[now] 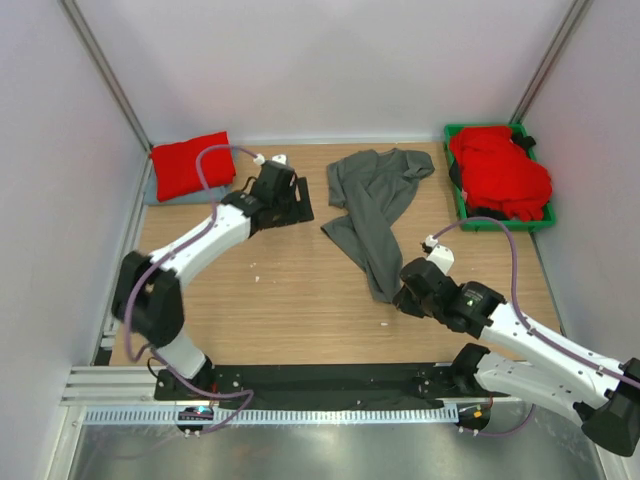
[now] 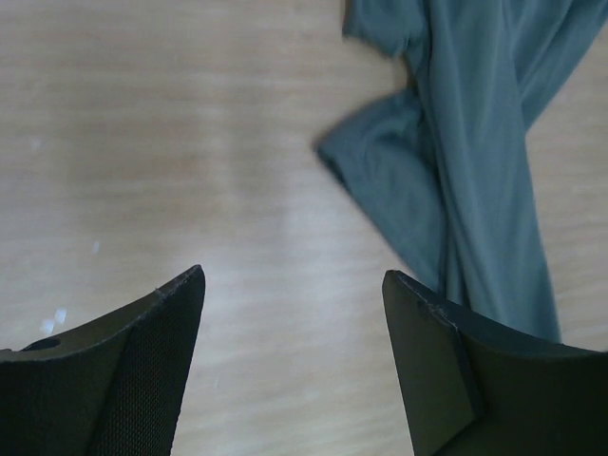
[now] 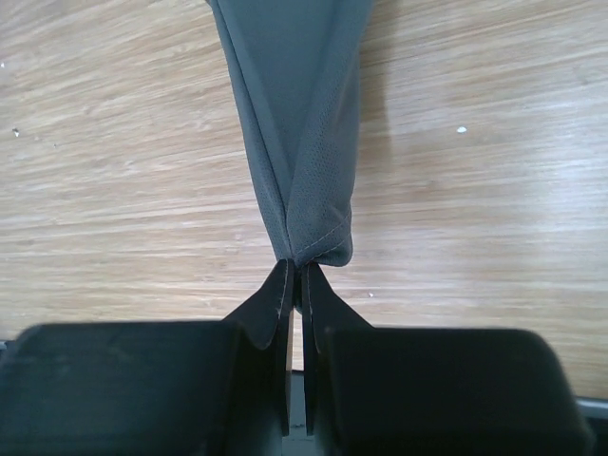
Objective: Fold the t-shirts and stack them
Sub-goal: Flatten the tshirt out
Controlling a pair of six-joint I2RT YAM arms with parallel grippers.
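A dark grey t-shirt (image 1: 375,210) lies crumpled and stretched out on the wooden table (image 1: 290,290), from the back middle toward the near right. My right gripper (image 1: 402,297) is shut on its near end, and in the right wrist view the fingertips (image 3: 296,268) pinch the bunched hem of the cloth (image 3: 294,123). My left gripper (image 1: 301,203) hovers open just left of the shirt, nothing between its fingers (image 2: 293,277); the shirt's edge (image 2: 475,171) shows ahead and to the right of it. A folded red t-shirt (image 1: 190,165) rests at the back left on a pale blue-grey one (image 1: 158,192).
A green bin (image 1: 505,224) at the back right holds a heap of red t-shirts (image 1: 500,170). White walls close in the table on three sides. The arm bases and a metal rail (image 1: 300,412) run along the near edge.
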